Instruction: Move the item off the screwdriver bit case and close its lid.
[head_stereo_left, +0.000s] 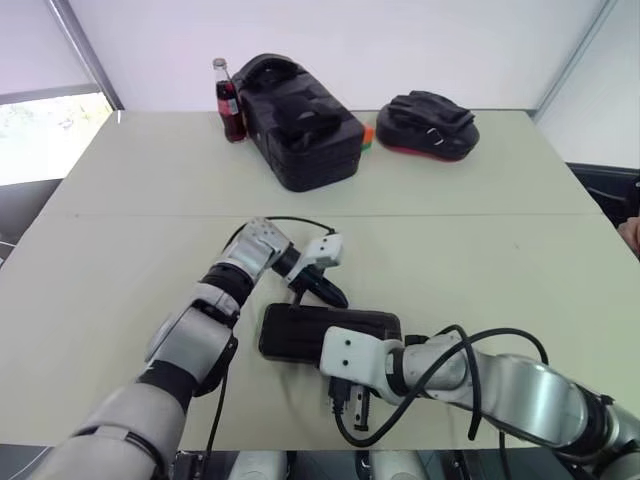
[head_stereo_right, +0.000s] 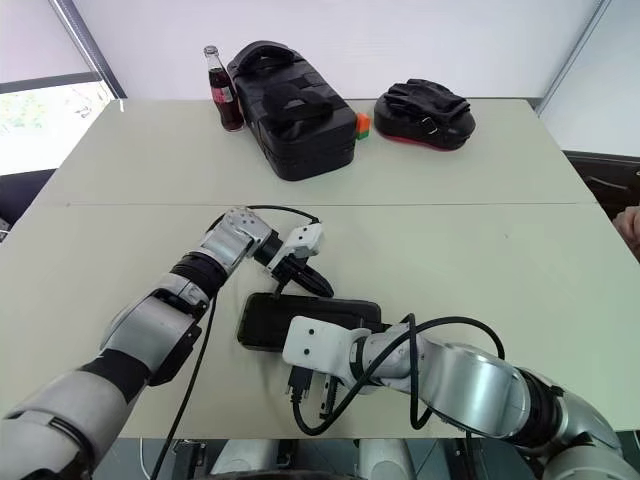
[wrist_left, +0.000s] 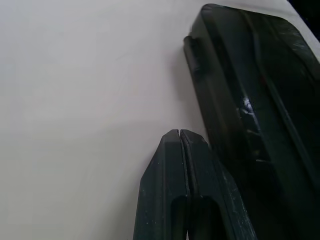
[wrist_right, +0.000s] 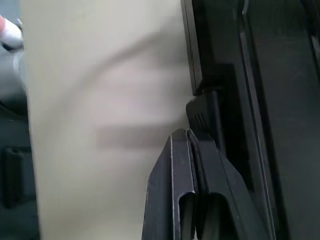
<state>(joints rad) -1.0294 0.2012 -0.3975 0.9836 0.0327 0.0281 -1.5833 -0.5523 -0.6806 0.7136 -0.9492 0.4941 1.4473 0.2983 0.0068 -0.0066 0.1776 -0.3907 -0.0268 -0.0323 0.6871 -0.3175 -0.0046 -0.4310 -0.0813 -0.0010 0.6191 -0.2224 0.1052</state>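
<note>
The black screwdriver bit case (head_stereo_left: 325, 333) lies flat near the table's front edge, its lid down and nothing resting on top. My left gripper (head_stereo_left: 335, 297) is shut and empty, with its tips on the table right beside the case's far edge. The left wrist view shows those joined fingertips (wrist_left: 179, 136) next to the case's corner (wrist_left: 250, 95). My right gripper (head_stereo_right: 312, 395) is shut and empty at the case's near edge. Its fingertips (wrist_right: 186, 135) sit against the small latch on the case's side (wrist_right: 205, 112).
At the back of the table stand a cola bottle (head_stereo_left: 229, 100), a large black tool case (head_stereo_left: 300, 125), and a black and red padded mitt (head_stereo_left: 430, 125). A small orange and green object (head_stereo_left: 367, 135) lies between them. A seam crosses the tabletop (head_stereo_left: 520, 215).
</note>
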